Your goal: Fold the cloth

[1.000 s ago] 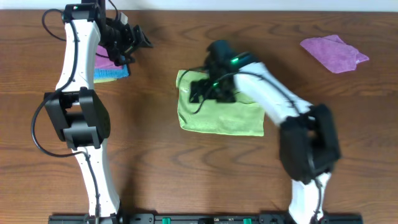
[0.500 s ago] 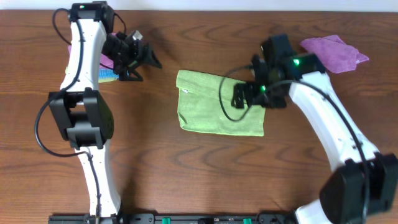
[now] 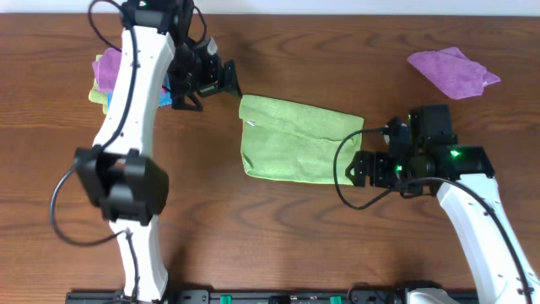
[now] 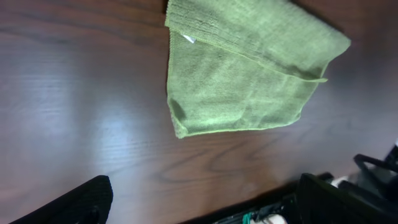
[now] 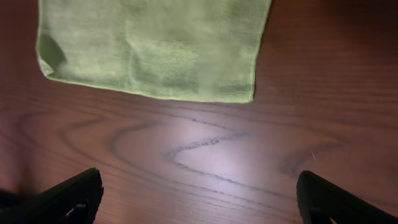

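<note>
Joining cloth (image 3: 295,143) overhead only: purple rag (image 3: 453,72), stack of cloths

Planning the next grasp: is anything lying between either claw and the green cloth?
Nothing visible. Only bare tabletop separates the left claw and the right claw from the cloth. The purple cloth lies well off to the right.

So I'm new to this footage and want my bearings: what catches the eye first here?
The lime-green cloth, folded over in the middle, stands out against the dark wooden table. The left end effector hangs open off its upper-left corner, the right end effector open by its lower-right corner. A purple cloth lies crumpled at the far right.
</note>
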You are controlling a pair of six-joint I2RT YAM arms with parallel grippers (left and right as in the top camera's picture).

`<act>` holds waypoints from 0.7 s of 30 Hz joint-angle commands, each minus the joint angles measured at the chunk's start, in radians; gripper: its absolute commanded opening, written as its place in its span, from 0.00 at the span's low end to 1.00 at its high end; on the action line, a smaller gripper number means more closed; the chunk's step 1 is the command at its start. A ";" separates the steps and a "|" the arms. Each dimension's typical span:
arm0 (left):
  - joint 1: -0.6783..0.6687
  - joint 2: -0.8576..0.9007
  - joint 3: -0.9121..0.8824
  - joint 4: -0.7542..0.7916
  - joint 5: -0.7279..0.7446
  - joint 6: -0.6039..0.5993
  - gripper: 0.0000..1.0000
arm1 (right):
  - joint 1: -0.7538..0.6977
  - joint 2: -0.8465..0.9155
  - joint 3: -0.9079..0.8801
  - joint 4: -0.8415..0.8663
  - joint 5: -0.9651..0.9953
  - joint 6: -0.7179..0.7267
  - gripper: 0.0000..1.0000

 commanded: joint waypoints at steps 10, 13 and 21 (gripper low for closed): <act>-0.073 -0.428 -0.689 0.340 -0.034 -0.262 0.95 | -0.009 -0.004 -0.039 0.034 -0.033 -0.042 0.99; -0.124 -0.468 -0.883 0.523 -0.032 -0.357 0.95 | -0.029 -0.004 -0.121 0.074 -0.050 -0.006 0.99; -0.154 -0.465 -1.211 0.996 0.041 -0.573 0.95 | -0.156 -0.004 -0.378 0.314 -0.269 0.111 0.99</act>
